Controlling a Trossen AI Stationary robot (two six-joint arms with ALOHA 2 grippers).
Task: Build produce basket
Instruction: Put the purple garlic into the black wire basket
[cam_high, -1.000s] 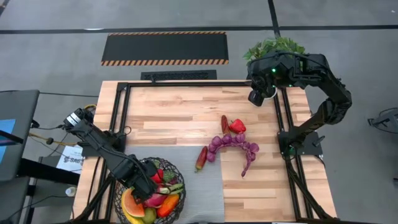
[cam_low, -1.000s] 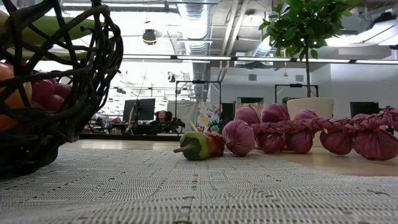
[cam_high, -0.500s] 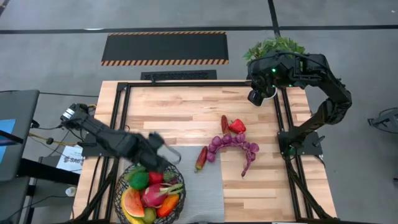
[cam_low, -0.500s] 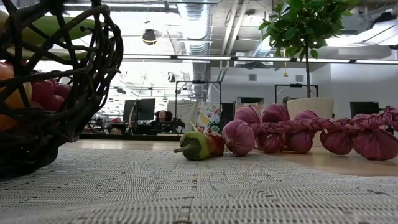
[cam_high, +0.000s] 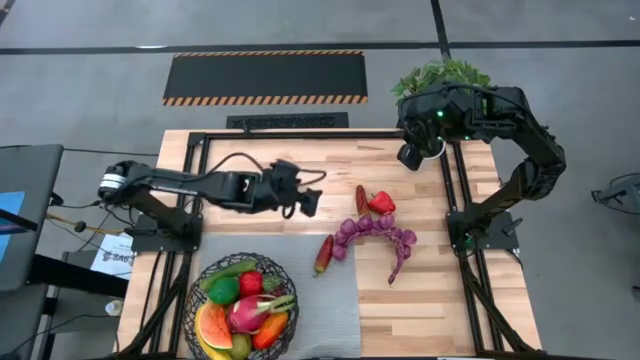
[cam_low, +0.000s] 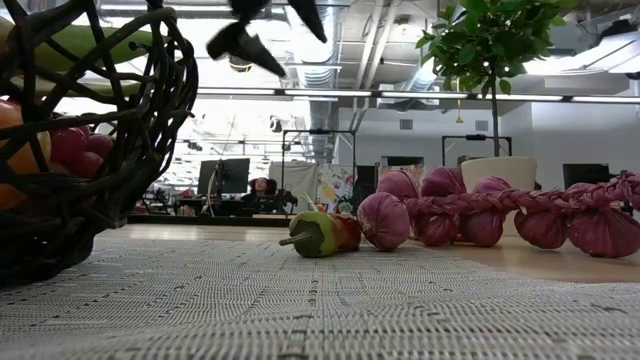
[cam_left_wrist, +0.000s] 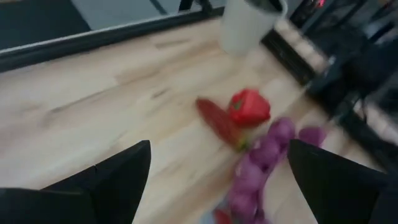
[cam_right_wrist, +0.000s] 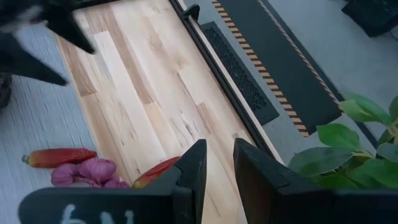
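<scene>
The basket (cam_high: 241, 308), a round bowl of thin black crisscrossing wire, sits at the lower left of the high view on a grey woven mat (cam_high: 318, 300). It is packed with glossy toy produce (cam_high: 245, 312): a green round fruit, a red one, a pink dragonfruit, a watermelon slice and an orange piece. In the low view only its thick dark wire wall (cam_low: 130, 150) shows at the left edge, cut off by the frame.

On the pale planked wooden table (cam_high: 270, 170), right of centre, lie the loose pieces: a bright red pepper (cam_high: 380, 203), a slim dark red chili (cam_high: 361, 198) just beside it, a long braided string of purple bulbs (cam_high: 375, 232) curving down to the right, and a red-and-green tapered piece (cam_high: 323, 254) at the mat's edge.

The left gripper (cam_high: 305, 198) hangs over bare wood in the middle of the high view, between basket and pepper, its dark pointed fingers (cam_left_wrist: 115, 177) spread wide with nothing between them; the wrist picture is blurred.

The right gripper (cam_high: 410, 155) waits at the upper right beside the leafy plant (cam_high: 440, 75) in its white pot. Its fingers (cam_right_wrist: 193, 165) stand a narrow gap apart, holding nothing.
</scene>
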